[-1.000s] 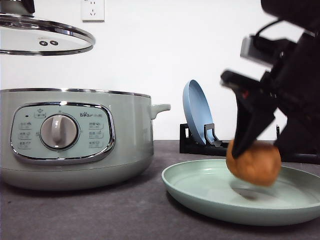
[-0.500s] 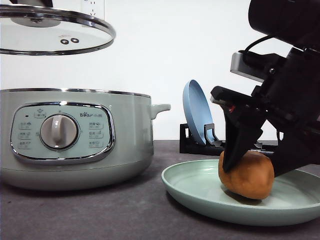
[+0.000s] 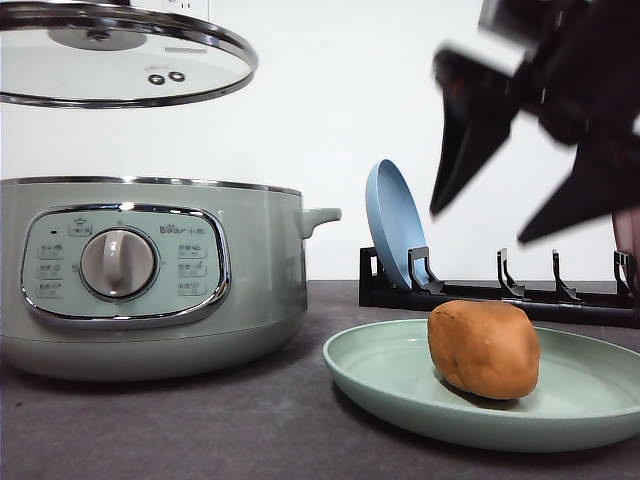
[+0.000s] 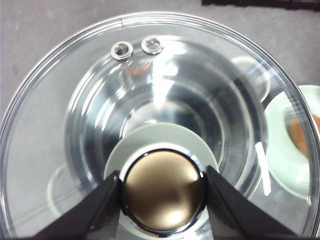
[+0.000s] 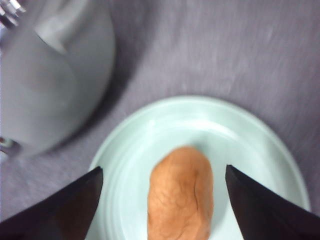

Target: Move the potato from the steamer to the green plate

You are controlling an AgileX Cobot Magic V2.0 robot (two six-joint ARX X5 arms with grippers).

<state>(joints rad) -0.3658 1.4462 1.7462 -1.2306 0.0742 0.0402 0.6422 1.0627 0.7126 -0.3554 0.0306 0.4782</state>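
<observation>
White wall (image 3: 320,120), wall socket (image 3: 185,8), grey tabletop (image 3: 200,430)

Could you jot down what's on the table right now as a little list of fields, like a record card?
potato: lying on the green plate, free of any grip
right gripper: open, above the potato
left gripper: shut on the knob of the glass lid, held above the steamer
blue plate: upright in a black rack
</observation>
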